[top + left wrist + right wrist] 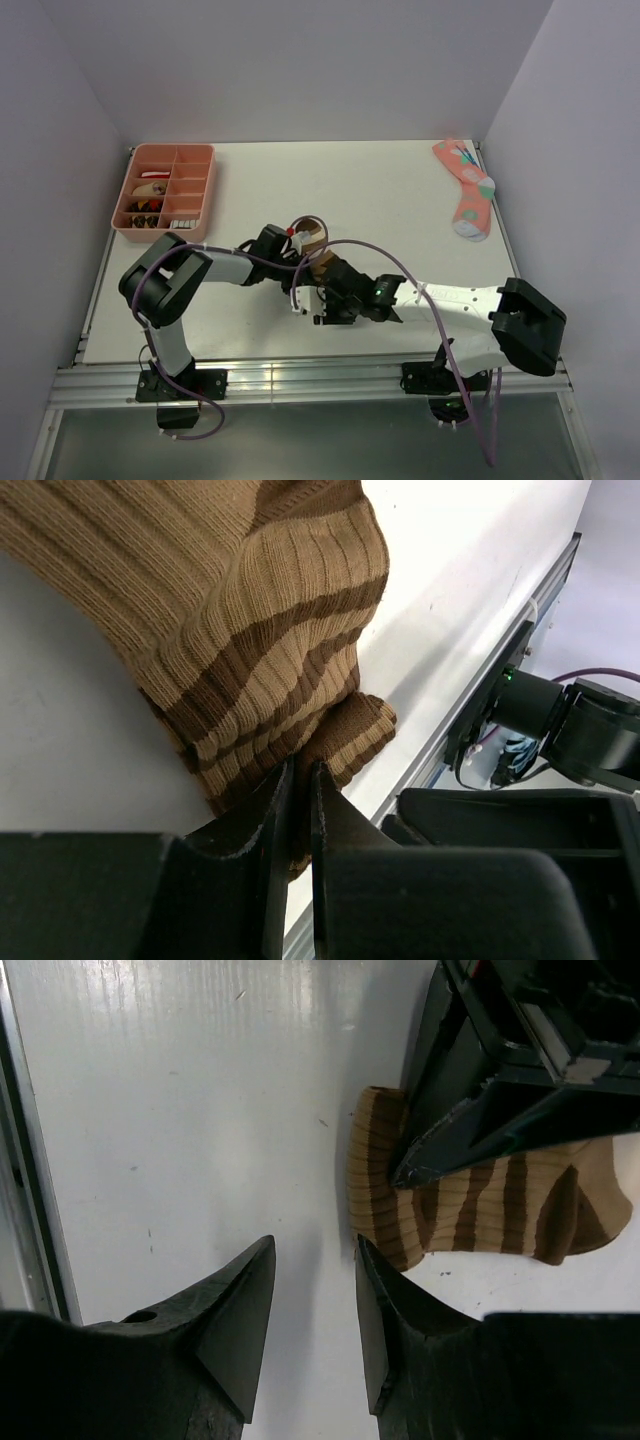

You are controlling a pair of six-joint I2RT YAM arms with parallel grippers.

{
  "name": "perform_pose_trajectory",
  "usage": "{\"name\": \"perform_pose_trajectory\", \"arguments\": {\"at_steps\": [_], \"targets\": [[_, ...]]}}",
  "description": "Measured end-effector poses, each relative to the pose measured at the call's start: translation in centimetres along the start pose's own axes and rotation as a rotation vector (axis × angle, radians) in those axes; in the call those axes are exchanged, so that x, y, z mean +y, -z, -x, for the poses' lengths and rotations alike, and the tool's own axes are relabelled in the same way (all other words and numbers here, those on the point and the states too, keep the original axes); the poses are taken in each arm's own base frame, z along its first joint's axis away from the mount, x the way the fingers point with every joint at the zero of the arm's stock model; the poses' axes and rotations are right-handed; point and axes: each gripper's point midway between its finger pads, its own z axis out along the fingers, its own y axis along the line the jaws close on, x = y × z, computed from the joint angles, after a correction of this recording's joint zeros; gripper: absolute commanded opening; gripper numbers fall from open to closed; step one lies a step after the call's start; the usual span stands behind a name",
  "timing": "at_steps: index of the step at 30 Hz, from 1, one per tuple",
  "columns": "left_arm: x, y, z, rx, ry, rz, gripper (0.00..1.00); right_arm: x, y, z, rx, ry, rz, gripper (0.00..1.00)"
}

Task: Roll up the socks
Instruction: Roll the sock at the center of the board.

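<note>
The brown-and-tan striped sock point(312, 240) lies bunched near the table's middle. In the left wrist view its ribbed fabric point(250, 610) fills the upper left, and my left gripper point(300, 775) is shut on its folded edge, with cloth pinched between the jaws. The right wrist view shows the same sock point(480, 1200) at the right, with the left gripper point(500, 1080) clamped on it from above. My right gripper point(315, 1250) stands open over bare table just beside the sock's cuff end, its right fingertip point(365, 1255) close to the fabric. Nothing is between its fingers.
A pink sock with coloured dots point(465, 190) lies at the far right. A pink compartment tray point(165, 190) with small items stands at the far left. The table's metal front rail point(300, 380) runs some way from both grippers.
</note>
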Motion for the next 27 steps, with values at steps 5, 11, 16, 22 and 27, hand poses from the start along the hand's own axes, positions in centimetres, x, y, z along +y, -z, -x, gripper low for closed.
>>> {"name": "perform_pose_trajectory", "arguments": {"at_steps": [5,11,16,22,27], "targets": [[0.0,0.1,-0.5,0.014,0.008,-0.008,0.0,0.1,-1.0,0.1,0.021,0.046,-0.015,0.44],[0.1,0.2,-0.9,0.025,0.013,-0.013,0.0,0.1,-2.2,-0.4,0.058,0.096,-0.026,0.41],[0.1,0.2,-1.0,0.026,0.013,-0.016,0.0,0.4,-3.0,-0.6,0.085,0.141,-0.028,0.38],[0.2,0.2,-1.0,0.024,0.01,-0.019,0.0,0.1,-3.3,-0.7,0.1,0.162,-0.053,0.37],[0.2,0.2,-1.0,0.023,0.01,-0.021,0.0,-0.1,-3.3,-0.6,0.103,0.172,-0.066,0.37]]}}
